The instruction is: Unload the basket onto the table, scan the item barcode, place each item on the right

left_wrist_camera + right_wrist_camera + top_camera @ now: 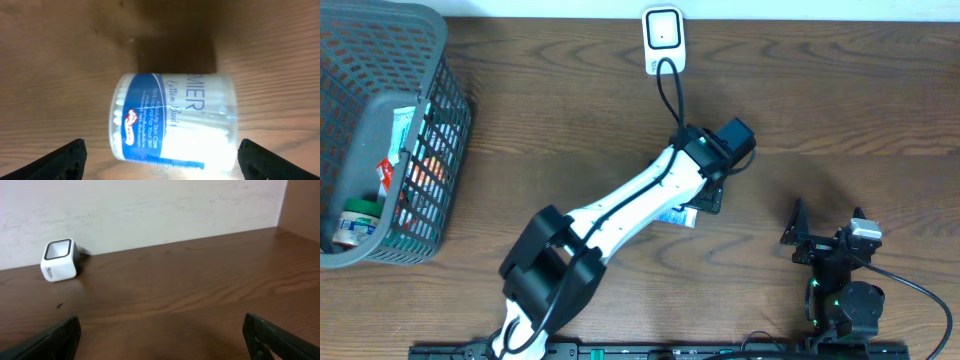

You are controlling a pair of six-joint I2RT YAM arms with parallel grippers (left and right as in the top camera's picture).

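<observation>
On the table point(840, 110), the left gripper point(162, 157), fingers point(65, 160) spread, hovers above the lying cotton-bud tub point(175, 120); leaving it there seems the step, so next it should move away to the basket.

Left arm over a small container on the desk, right arm parked.
The white-and-black left arm point(620, 210) runs slantwise across the dark brown wooden desk point(840, 90) from the near left edge to the middle. A small blue-and-white labelled container point(678, 215) peeks out from under it, just beside the black left claw point(708, 192). At the far edge stands a white rounded scanner box point(662, 38), the arm's black wrist cable looping up toward it. A grey plastic lattice basket point(430, 40) in the far left corner holds a green-lidded white jar point(355, 222) and red-and-white packets point(415, 160). The black right arm point(845, 290) sits folded at the near right, its right claw point(798, 235) well apart from the container.
</observation>
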